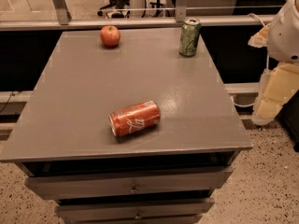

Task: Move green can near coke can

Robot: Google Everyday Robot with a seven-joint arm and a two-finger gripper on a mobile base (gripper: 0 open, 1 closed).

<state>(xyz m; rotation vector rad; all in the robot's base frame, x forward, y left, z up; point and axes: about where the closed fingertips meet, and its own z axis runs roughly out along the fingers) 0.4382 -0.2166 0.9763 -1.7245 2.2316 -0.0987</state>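
The green can (189, 37) stands upright near the far right corner of the grey cabinet top (74, 97). The coke can (134, 118) lies on its side near the front middle of the top, its silver end facing left. The two cans are well apart. My gripper (270, 94), pale yellow below a white arm joint (286, 29), hangs off the right side of the cabinet, clear of the top and to the right of the green can. It holds nothing that I can see.
A red apple (110, 36) sits at the far left of the top. The cabinet has drawers (133, 185) at the front. A rail and glass partition (140, 22) run behind it. Speckled floor (271, 185) lies to the right.
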